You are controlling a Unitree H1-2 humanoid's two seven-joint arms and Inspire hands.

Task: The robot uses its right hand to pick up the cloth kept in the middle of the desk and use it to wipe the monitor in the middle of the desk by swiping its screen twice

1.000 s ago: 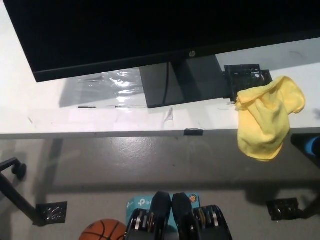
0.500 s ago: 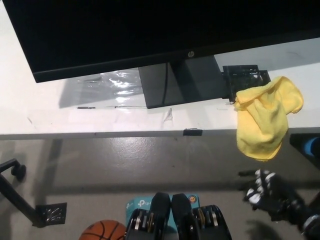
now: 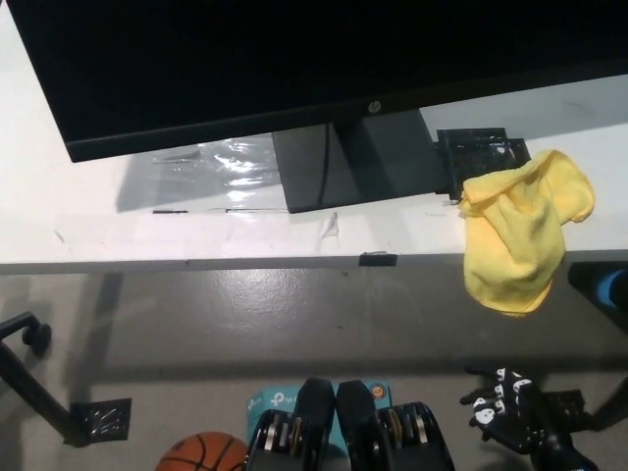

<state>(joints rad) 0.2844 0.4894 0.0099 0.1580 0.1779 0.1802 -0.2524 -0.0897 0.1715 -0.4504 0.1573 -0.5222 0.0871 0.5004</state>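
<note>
A crumpled yellow cloth (image 3: 524, 235) lies at the right of the white desk (image 3: 118, 221), its lower part hanging over the front edge. The black monitor (image 3: 245, 59) fills the top of the head view, its stand (image 3: 343, 162) on the desk left of the cloth. My black right hand (image 3: 505, 410) is low at the bottom right, well below the cloth and off the desk, fingers spread with nothing in them. My left hand is out of view.
A small black tray-like object (image 3: 481, 152) sits behind the cloth beside the stand. A clear plastic wrap (image 3: 231, 162) lies left of the stand. On the floor are a basketball (image 3: 201, 453), a chair base (image 3: 59, 402) and a black bracket (image 3: 559, 407).
My right hand came into view at the bottom right half a second ago and has since dropped lower and slightly left. The cloth and monitor have not moved.
</note>
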